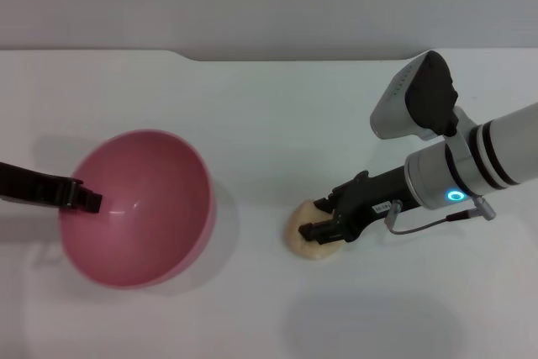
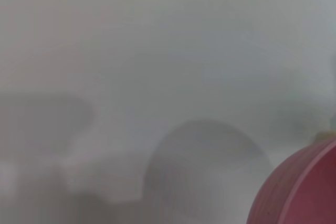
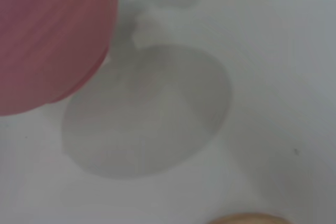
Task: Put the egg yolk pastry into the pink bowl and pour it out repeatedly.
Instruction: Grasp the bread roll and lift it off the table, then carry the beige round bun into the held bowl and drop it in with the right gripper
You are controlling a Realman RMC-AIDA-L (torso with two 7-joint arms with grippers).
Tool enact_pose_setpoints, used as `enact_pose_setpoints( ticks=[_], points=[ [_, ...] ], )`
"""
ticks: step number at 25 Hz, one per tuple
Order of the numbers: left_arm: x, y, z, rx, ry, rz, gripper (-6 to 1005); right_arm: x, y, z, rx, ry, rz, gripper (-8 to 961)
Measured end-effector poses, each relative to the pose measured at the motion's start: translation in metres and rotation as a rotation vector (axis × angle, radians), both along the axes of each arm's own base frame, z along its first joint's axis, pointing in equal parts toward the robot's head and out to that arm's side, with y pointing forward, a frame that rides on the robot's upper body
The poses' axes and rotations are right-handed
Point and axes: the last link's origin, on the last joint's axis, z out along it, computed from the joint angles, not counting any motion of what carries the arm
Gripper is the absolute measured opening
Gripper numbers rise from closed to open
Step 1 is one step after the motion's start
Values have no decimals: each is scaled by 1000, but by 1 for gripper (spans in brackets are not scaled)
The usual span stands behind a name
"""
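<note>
With the egg yolk pastry (image 1: pixel 309 233) between the open fingers of our right claw (image 1: pixel 318 223), we must next grip it and lift it toward the pink bowl (image 1: pixel 143 208), whose rim our left claw (image 1: pixel 87 199) grips.

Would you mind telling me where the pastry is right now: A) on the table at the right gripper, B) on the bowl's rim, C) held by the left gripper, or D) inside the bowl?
A: the pastry lies on the table at the right gripper, apart from the empty bowl, whose rim the left gripper holds.

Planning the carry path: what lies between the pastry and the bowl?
Nothing: bare white table separates pastry from bowl, seen in the head view.
</note>
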Motion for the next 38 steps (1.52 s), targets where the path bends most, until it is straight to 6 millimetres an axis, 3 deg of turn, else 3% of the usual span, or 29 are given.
enact_pose_setpoints(
  ticks=[5,10,19,23,24,29,33,38],
  points=[
    [5,3,-3,-10,4,-17,-1,3,1,4,12,10,-14,498],
    [9,7,-9,-29,2,-27,-1,5,5,17,48,55,-51,405],
    [21,22,-43,-129,12,-61,-1,3,5,78,158,192,-31,285],
    [36,30,-66,-201,40,-109,-1,-15,-1,107,162,262,41,251],
    [39,31,-69,-210,44,-118,-1,-31,-6,119,142,307,100,244],
    [66,38,-91,-259,69,-196,-1,-60,-15,127,76,354,214,213],
    [86,44,-104,-264,101,-249,-2,-80,-22,109,-25,315,293,184],
    [97,46,-109,-267,101,-272,-2,-81,-27,85,-105,218,327,142]
  ],
)
